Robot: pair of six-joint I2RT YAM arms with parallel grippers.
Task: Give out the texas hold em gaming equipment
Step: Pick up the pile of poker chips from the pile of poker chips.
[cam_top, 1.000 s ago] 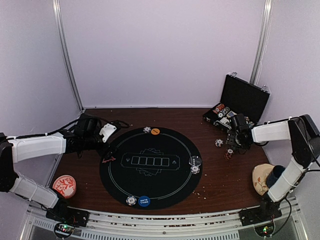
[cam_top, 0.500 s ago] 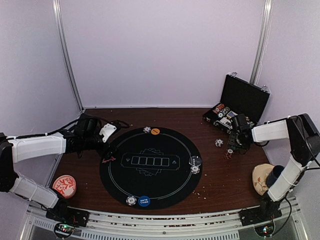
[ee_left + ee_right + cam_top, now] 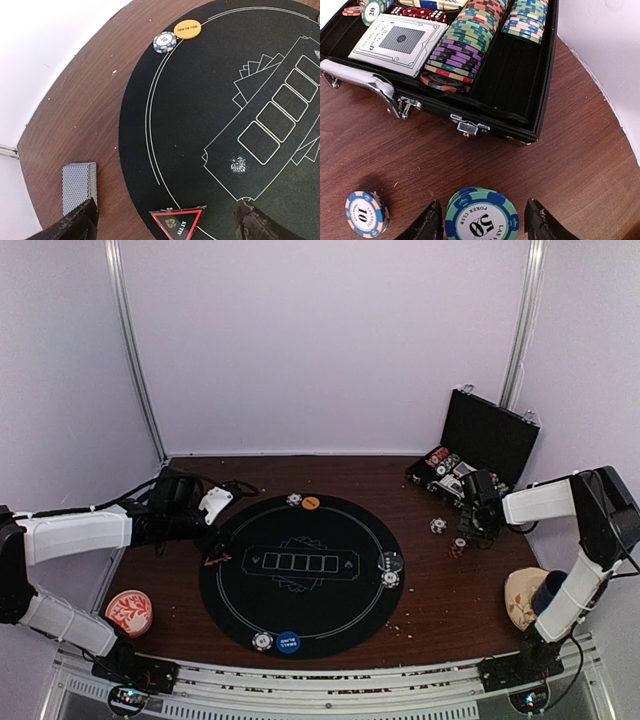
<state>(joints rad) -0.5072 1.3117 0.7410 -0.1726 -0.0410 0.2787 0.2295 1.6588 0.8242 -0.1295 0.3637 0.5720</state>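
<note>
Top view: fixed high behind the arm bases, facing forward and down. It takes in the whole desk point(image 3: 450, 590), the round mat point(image 3: 300, 615) and the open case point(image 3: 490, 435).
Left wrist view: close above the mat's left part, looking down, with the left pincer point(image 3: 167, 226) at the bottom edge.
Right wrist view: very near the desk, facing the case, with the right pincer point(image 3: 482, 222) at the bottom edge.
Shared, top and left wrist: orange disc point(image 3: 311, 503), red triangle point(image 3: 217, 560).
Shared, top and right wrist: the case front.
</note>
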